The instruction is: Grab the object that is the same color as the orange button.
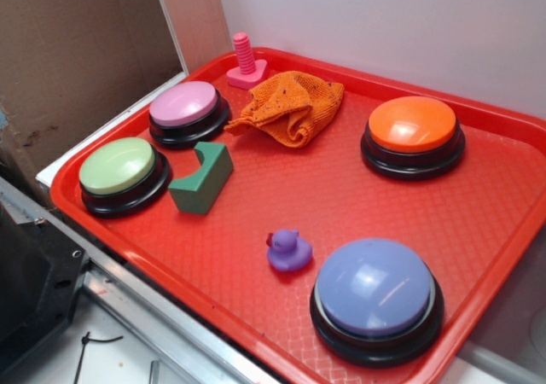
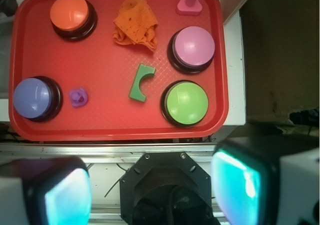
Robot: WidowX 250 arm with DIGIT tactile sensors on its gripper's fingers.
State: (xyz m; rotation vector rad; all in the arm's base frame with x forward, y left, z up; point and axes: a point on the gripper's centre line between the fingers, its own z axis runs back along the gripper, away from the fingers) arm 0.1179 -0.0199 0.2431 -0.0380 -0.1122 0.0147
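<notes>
Orange cloth (image 1: 291, 107) lies crumpled near the tray's (image 1: 478, 222) far edge, between pink button (image 1: 185, 106) and orange button (image 1: 413, 126); fingers (image 2: 67, 194) spread wide, gripping nothing.

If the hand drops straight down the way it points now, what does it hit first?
Probably the robot's black base and the metal rail, not the red tray. Depth is unclear; the orange cloth lies well ahead.

You see the orange knitted cloth (image 1: 290, 107) lying crumpled and partly folded on the red tray (image 1: 478, 213), near its far edge, coarse mesh weave showing. The orange button (image 1: 413, 134) sits upright on the same tray, apart from the cloth, its glossy orange dome resting on a black base. You see both from above in the wrist view: cloth (image 2: 135, 24), button (image 2: 73, 16).
</notes>
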